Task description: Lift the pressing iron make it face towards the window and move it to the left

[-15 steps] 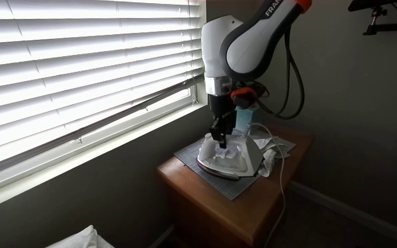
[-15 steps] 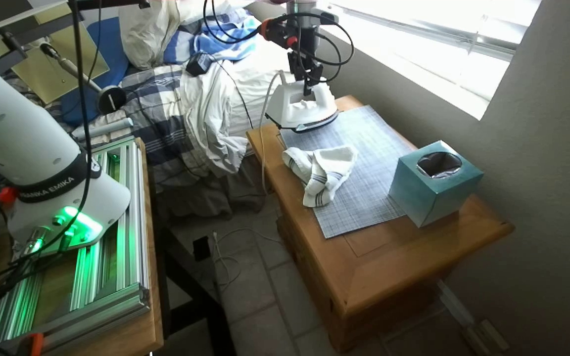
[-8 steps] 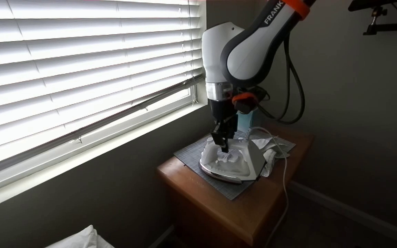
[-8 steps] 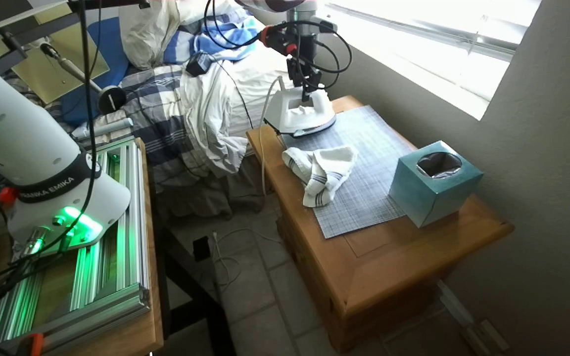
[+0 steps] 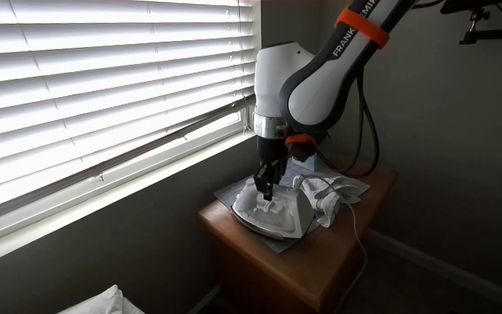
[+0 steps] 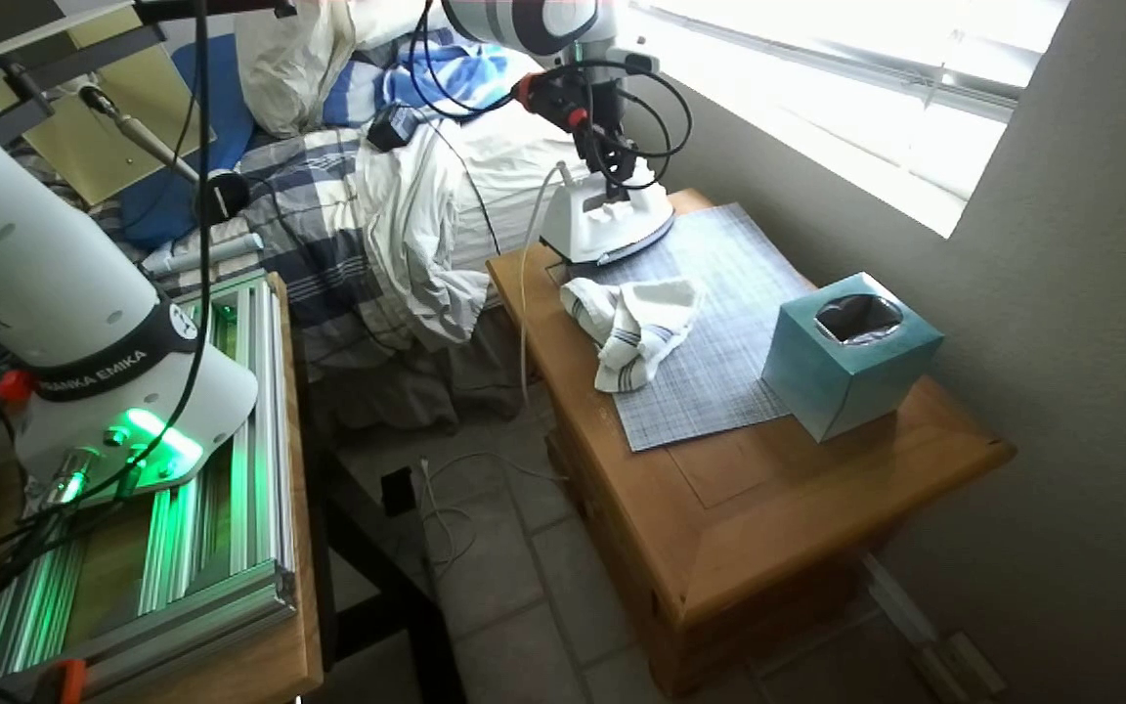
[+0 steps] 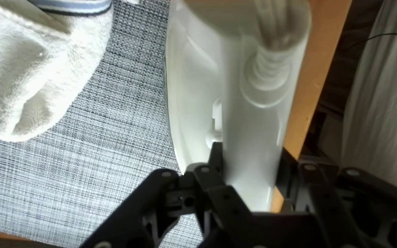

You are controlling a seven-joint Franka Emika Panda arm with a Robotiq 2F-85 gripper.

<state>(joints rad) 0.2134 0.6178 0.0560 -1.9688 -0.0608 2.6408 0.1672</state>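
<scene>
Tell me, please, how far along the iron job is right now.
Looks done: the iron points toward the window side.
In hand: the gripper holds the handle from both sides in the wrist view.
Left, probably: letting go and backing off, since the iron appears to be down on the mat. Whether the leftward move is complete, these views cannot settle.

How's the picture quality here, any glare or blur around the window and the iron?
In both exterior views, the window blinds glare nearly white; in an exterior view, the wall beneath them sits in deep shadow; in the wrist view, the placemat weave looks crisp, while the gripper and the cord of the iron look blurred.
</scene>
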